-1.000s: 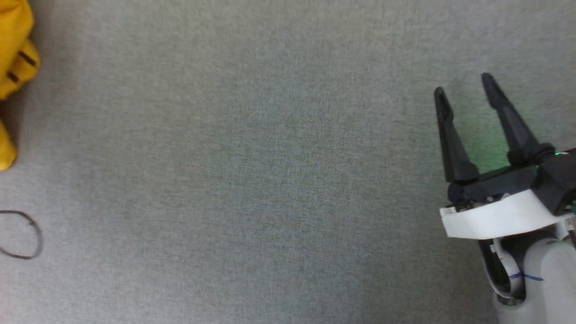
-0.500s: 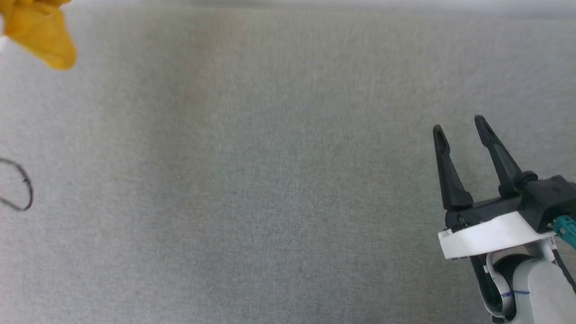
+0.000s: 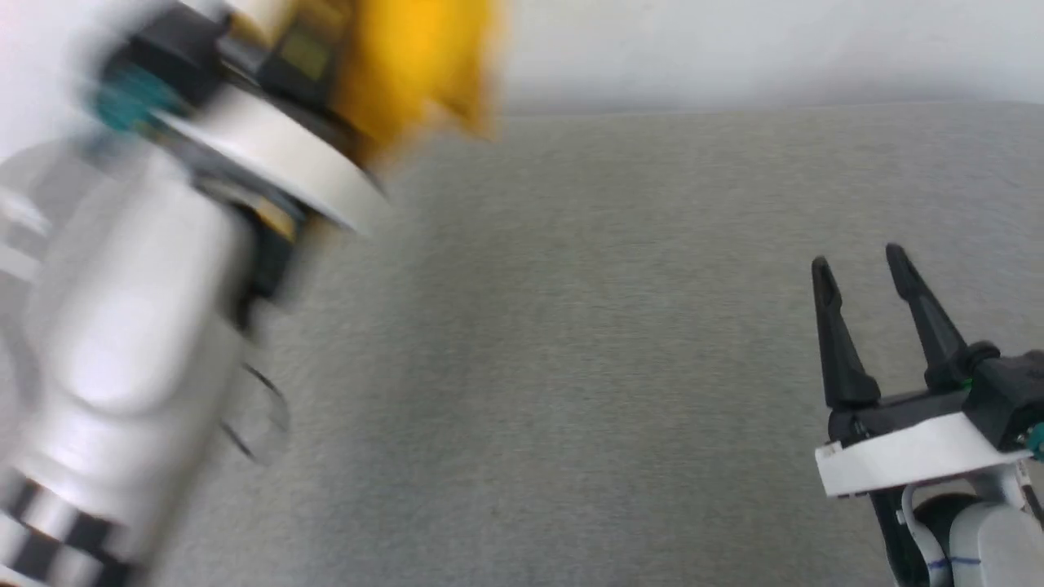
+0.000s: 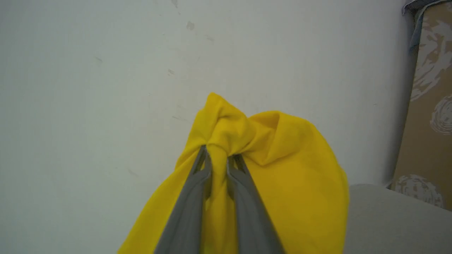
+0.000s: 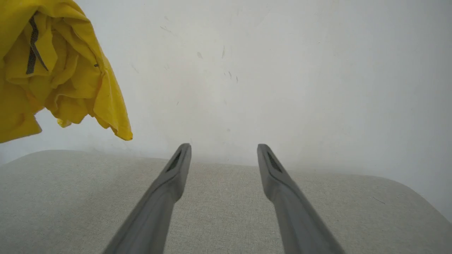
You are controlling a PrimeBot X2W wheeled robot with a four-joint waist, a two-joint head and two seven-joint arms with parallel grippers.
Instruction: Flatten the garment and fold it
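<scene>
The garment [image 4: 282,158] is a bright yellow bunch of cloth hanging in the air in front of a white wall. My left gripper [image 4: 219,155] is shut on a twisted fold at its top. In the head view the left arm [image 3: 147,326] is a blur at the left, with the garment [image 3: 416,65] at its upper end. The right wrist view has the garment [image 5: 63,63] crumpled at the upper left, a dark stripe on it, clear of the grey surface. My right gripper [image 3: 860,265] stands open and holds nothing at the lower right; its fingers [image 5: 176,169] are spread over the grey cloth.
A grey fabric surface [image 3: 571,367] spreads below both arms up to a white wall [image 3: 734,49]. A thin dark loop [image 3: 261,416] lies on it beside the left arm. A brown patterned panel [image 4: 430,106] stands at the right in the left wrist view.
The head camera has tilted up, bringing the wall into view. My left arm has swung into the picture with the garment lifted off the surface. The right gripper stays open.
</scene>
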